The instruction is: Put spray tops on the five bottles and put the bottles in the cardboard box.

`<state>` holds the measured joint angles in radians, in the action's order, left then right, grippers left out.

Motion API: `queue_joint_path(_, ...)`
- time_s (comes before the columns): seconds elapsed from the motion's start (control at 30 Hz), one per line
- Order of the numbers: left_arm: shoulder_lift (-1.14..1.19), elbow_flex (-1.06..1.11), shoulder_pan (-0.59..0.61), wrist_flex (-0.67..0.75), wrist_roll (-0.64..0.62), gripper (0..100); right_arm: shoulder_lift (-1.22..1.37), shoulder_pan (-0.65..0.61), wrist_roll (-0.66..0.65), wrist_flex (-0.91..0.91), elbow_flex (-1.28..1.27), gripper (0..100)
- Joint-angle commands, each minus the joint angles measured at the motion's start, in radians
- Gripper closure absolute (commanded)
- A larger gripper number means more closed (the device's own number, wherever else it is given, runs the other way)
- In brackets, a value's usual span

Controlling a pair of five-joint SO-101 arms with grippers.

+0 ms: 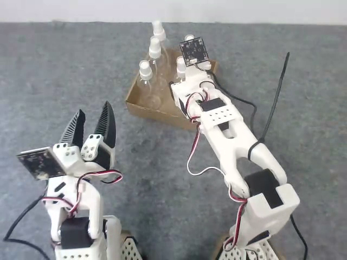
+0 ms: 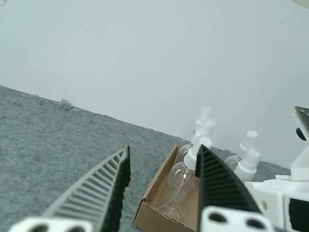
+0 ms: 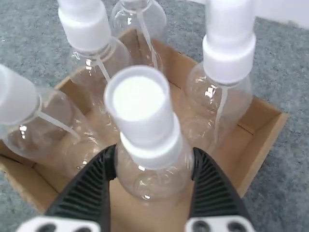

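From where I stand, the shallow brown cardboard box [image 1: 146, 108] sits at about 12 o'clock on the grey felt-like table top [image 1: 54, 81]. The right arm is stretched out over it from 5 o'clock. Its black-fingered right gripper [image 3: 153, 153] has its jaws on either side of a clear plastic bottle with a white spray top [image 3: 145, 121]. The jaws are only as wide apart as the bottle's shoulder, and each finger seems to press the plastic, so I take it as a pinch.

That bottle stands upright inside the box with its long axis vertical, directly under the wrist. The four other capped clear bottles [image 3: 229, 43] stand upright close around it, at roughly 9, 11, 12 and 2 o'clock in the wrist camera. All five therefore look capped and boxed. To my eye what remains is letting go and lifting straight up along the bottle's axis. Any sideways drift could knock over a neighbour, since they stand just beside the fingers.

The left gripper [image 1: 95, 108] hangs over the table at about 9 o'clock, well apart from the box. Its fingers are spread wide with nothing between them, and the box lies toward 2 o'clock from it.
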<state>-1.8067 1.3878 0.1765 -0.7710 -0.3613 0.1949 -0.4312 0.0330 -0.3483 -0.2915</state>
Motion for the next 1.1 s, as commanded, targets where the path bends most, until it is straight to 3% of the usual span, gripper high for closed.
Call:
queue_joint_path(0.0,-0.015,-0.012,0.003,0.026,-0.011,79,-0.016,0.007,0.011,-0.051,0.051,95.5)
queue_joint_path(1.07,-0.015,-0.010,0.002,0.028,-0.011,79,-0.008,-0.004,0.009,-0.101,0.071,76.8)
